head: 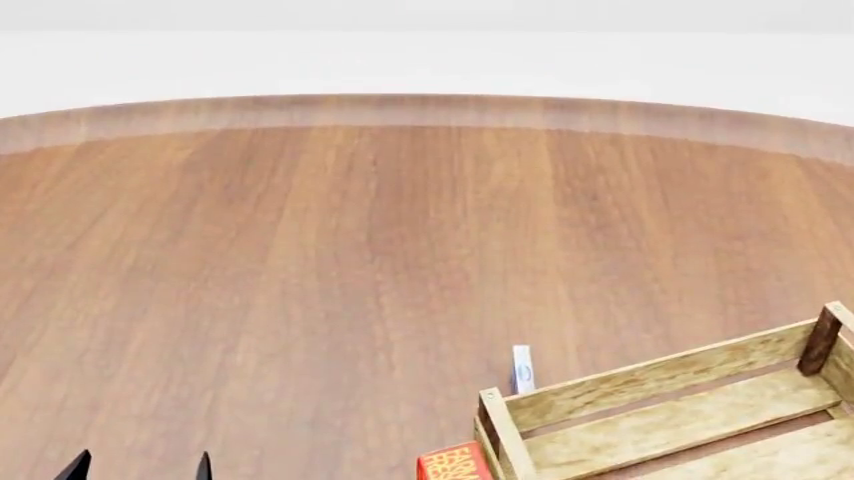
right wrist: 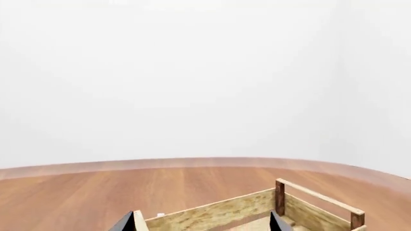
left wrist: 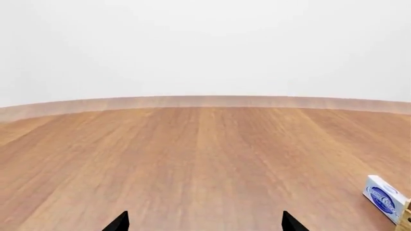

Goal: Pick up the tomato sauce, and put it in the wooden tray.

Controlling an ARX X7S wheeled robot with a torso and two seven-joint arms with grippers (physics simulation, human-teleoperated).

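The tomato sauce is out of view in every frame. The wooden tray [head: 654, 382], a light slatted crate with darker corner posts, sits at the lower right of the head view. In the right wrist view the tray [right wrist: 218, 210] lies just beyond my right gripper [right wrist: 203, 223], which is open with nothing between its fingers. My left gripper [left wrist: 205, 223] is open over bare wood floor, and in the head view only the tips of the left gripper [head: 140, 467] show, at the bottom left, well left of the tray.
A white and blue box [head: 522, 368] stands just past the tray's far-left corner; this box [left wrist: 385, 198] also shows in the left wrist view. A red and orange item [head: 454, 465] is cut off by the bottom edge beside the tray. Wood floor runs to a white wall.
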